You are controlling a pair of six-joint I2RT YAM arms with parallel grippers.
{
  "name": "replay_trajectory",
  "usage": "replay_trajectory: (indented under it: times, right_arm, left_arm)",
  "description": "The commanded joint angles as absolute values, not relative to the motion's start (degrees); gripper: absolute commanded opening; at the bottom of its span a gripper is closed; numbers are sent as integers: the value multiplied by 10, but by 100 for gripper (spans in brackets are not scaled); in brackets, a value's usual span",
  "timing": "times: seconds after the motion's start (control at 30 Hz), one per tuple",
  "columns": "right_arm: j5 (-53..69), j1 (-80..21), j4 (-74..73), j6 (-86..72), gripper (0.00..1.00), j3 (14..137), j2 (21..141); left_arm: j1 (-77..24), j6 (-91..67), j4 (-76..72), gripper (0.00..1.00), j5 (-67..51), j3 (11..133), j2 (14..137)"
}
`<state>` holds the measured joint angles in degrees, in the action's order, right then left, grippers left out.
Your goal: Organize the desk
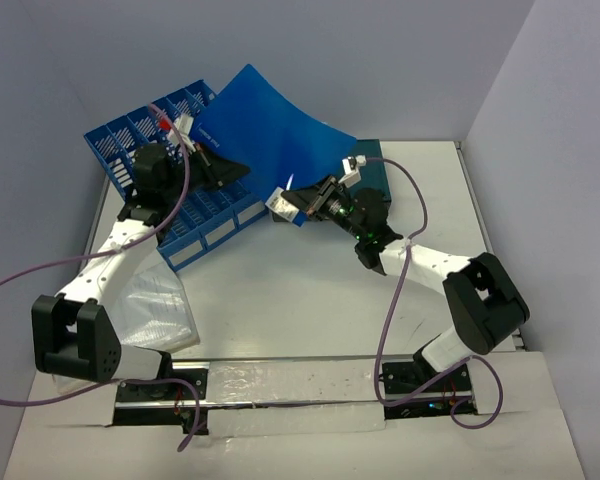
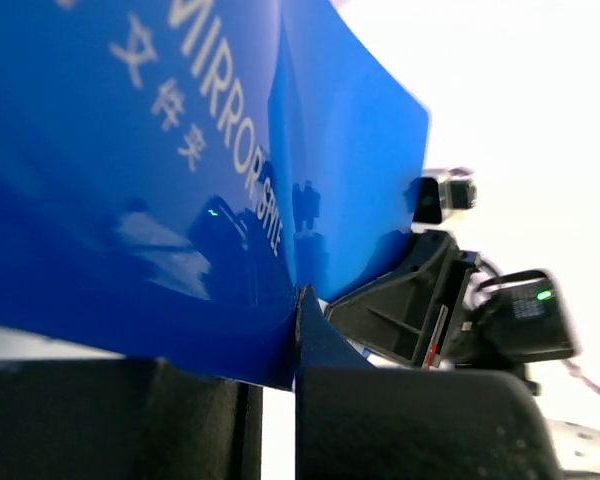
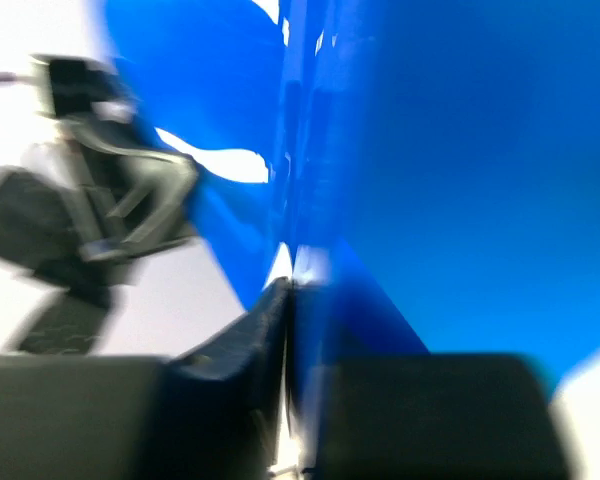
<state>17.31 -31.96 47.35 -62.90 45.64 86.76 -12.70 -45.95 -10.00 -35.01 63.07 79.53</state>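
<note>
Desk (image 1: 310, 300) status: white top fills the overhead view, with both arm bases at its near edge. On it we see a blue slotted file rack (image 1: 145, 140) at the far left. A dark blue box (image 1: 382, 180) sits far right of centre, and a clear plastic sleeve (image 1: 158, 305) lies near left, partly under the left arm.

Both arms are on one glossy blue folder (image 1: 270, 125), which is off the desk and bowed into a curve between the rack and the box. The left gripper (image 1: 223, 172) is closed on the folder's left edge, just beside the rack. The right gripper (image 1: 292, 203) is clamped on the folder's lower corner, near the desk centre.

In the left wrist view the folder edge sits pinched between the two black fingers (image 2: 420, 420), with no gap showing. We can read white lettering "MIRROR STYLE" plus Chinese characters on the cover. The other gripper shows at right, on the same sheet.

The right wrist view is motion-blurred. We can still make out the blue sheet running down between its fingers (image 3: 430, 420), jaws shut on it, and the left gripper at left. We can't tell finer contact detail from that frame.
</note>
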Motion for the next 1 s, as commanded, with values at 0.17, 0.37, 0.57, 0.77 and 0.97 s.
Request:
replay_trajectory:
  times: [0.17, 0.37, 0.57, 0.77, 0.97]
  right_arm:
    - [41, -338, 106, -377, 66, 509, 747]
    - [-129, -368, 41, -267, 71, 485, 634]
    - [-380, -575, 192, -42, 74, 454, 618]
    - [-545, -729, 413, 274, 76, 578, 839]
    - [-588, -738, 544, 395, 77, 660, 971]
  left_arm:
    - [-124, -263, -108, 0, -236, 574, 705]
    - [-125, -267, -101, 0, -226, 571, 687]
    - [-126, -303, -94, 0, -244, 591, 674]
    - [-130, -309, -57, 0, -251, 610, 646]
    - [-130, -300, -24, 0, -255, 618, 625]
